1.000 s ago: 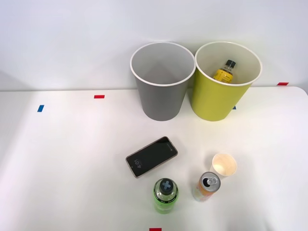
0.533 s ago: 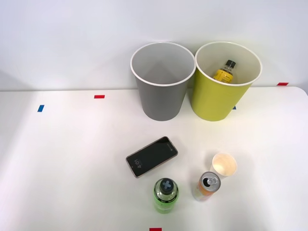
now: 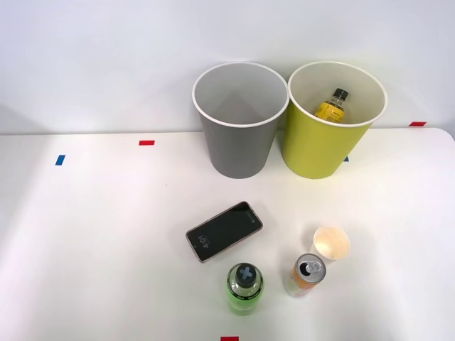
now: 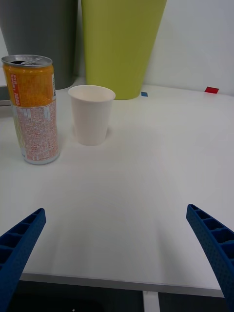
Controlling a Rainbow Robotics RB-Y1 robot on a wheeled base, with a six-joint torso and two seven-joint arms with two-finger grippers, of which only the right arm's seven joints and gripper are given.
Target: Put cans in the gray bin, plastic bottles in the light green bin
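- White table (image 3: 92, 234) against a plain white wall; red and blue tape marks sit along the far edge.
- gray bin (image 3: 239, 121) and light green bin (image 3: 333, 121) stand touching at 12 o'clock, mouths up for dropping into.
- yellow bottle (image 3: 333, 105) is already in the light green bin, leaning on its wall.
- green bottle (image 3: 244, 288) stands upright at 6 o'clock; orange can (image 3: 306, 275) is just at its 3 o'clock, also upright, so both look easy to grab from the side.
- paper cup (image 3: 331, 244) sits just beside the can at 1 o'clock: clutter, likely to get bumped.
- phone (image 3: 224, 231) lies flat, at 11 o'clock from the green bottle.
- right gripper (image 4: 117, 253) is spread wide, empty, low at the table's near edge, facing the can; probably lining up for it.
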